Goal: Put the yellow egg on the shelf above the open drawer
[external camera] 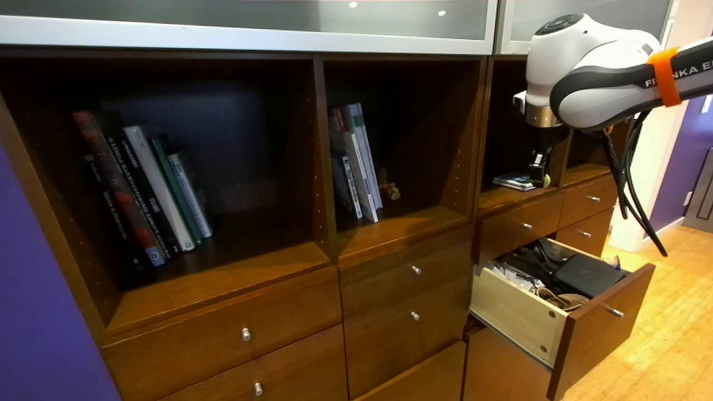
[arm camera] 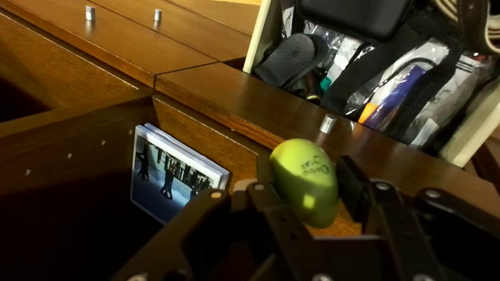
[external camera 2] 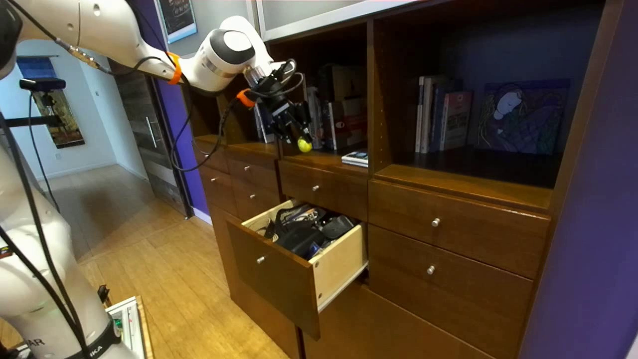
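In both exterior views the yellow egg (external camera 2: 304, 145) is at twelve o'clock from the open drawer (external camera 2: 276, 281), while in the wrist view the gripper (arm camera: 306, 171) pinches its sides, the smooth curve probably light and slippery, best held around the middle.

In the wrist view, the egg (arm camera: 304, 183) sits between your fingers (arm camera: 353, 191), lower centre, right of the flat stack (arm camera: 175, 171). In an exterior view, you have the shelf (external camera 2: 321, 158) mid-frame, the open drawer (external camera 2: 276, 274) below, a closed drawer (external camera 2: 331, 189) between them.
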`<state>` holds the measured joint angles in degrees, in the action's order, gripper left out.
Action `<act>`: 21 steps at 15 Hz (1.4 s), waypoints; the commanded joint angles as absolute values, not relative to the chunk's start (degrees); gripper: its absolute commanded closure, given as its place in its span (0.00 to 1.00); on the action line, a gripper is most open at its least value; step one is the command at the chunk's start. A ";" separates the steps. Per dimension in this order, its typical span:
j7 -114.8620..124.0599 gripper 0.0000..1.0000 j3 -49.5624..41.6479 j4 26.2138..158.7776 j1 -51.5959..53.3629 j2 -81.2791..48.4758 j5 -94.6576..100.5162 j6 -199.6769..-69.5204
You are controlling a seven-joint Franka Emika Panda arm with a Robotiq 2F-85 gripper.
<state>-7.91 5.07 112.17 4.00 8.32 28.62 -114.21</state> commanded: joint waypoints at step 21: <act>-10.73 0.76 2.06 110.54 2.18 -3.02 40.49 -139.18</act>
